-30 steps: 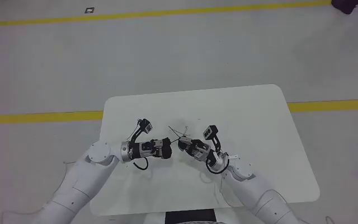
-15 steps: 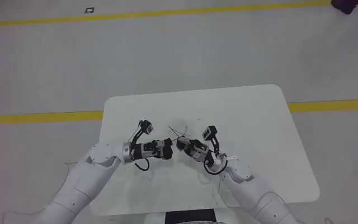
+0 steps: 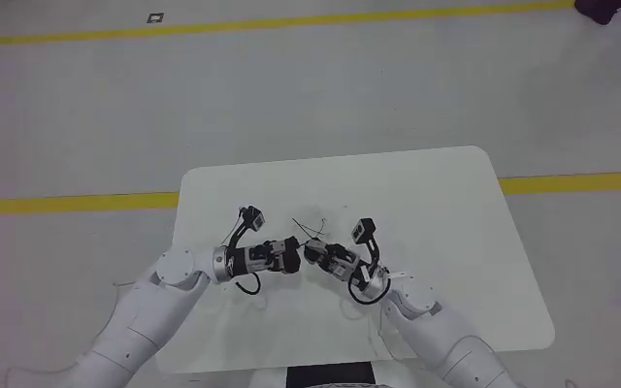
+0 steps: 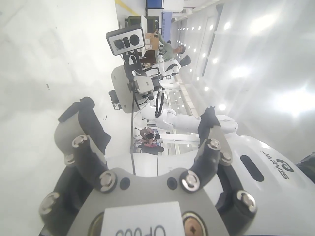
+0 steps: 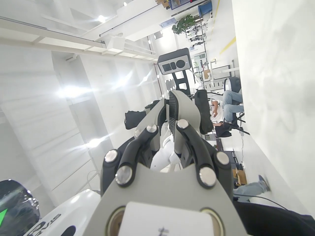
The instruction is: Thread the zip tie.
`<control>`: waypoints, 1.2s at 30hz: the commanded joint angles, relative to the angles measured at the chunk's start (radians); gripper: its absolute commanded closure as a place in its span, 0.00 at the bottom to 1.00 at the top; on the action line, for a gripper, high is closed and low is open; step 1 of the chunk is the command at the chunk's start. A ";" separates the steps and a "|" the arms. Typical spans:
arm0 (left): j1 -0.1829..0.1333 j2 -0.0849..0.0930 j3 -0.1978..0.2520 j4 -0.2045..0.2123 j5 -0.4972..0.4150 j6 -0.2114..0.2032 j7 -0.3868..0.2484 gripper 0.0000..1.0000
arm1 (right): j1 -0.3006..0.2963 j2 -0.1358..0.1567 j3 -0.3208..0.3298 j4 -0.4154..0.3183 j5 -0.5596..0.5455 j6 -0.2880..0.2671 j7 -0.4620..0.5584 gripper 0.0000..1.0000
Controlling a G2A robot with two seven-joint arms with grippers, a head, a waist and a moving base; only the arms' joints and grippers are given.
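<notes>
Above a white rounded table (image 3: 437, 194), the left gripper (image 4: 146, 110) is spread wide, the right gripper (image 5: 169, 99) is pressed together, and a thin black zip tie (image 3: 309, 229) is near both.

White rounded-corner table (image 3: 437, 194): one.
Grey-and-black two-fingered grippers: two, the left gripper (image 3: 294, 256) and the right gripper (image 3: 310, 252).
Thin dark zip tie strands (image 3: 309, 231): too fine to count.
Yellow painted floor stripes: two, the far stripe (image 3: 291, 21) and the near stripe (image 3: 87, 204).
Small dark square floor marker (image 3: 155, 17): one.
</notes>
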 commanded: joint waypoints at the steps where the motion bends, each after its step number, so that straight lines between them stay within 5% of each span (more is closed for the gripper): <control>1: 0.002 0.000 -0.003 -0.001 0.000 0.000 -0.001 0.51 | -0.005 0.001 0.004 -0.007 -0.008 0.005 -0.006 1.00; 16: 0.003 -0.001 -0.007 0.009 0.002 0.000 -0.011 0.81 | -0.032 0.013 0.033 -0.041 -0.052 0.061 0.001 1.00; 36: 0.004 -0.001 -0.002 0.011 0.012 0.008 -0.005 0.84 | -0.050 0.016 0.038 -0.069 -0.047 0.047 0.037 1.00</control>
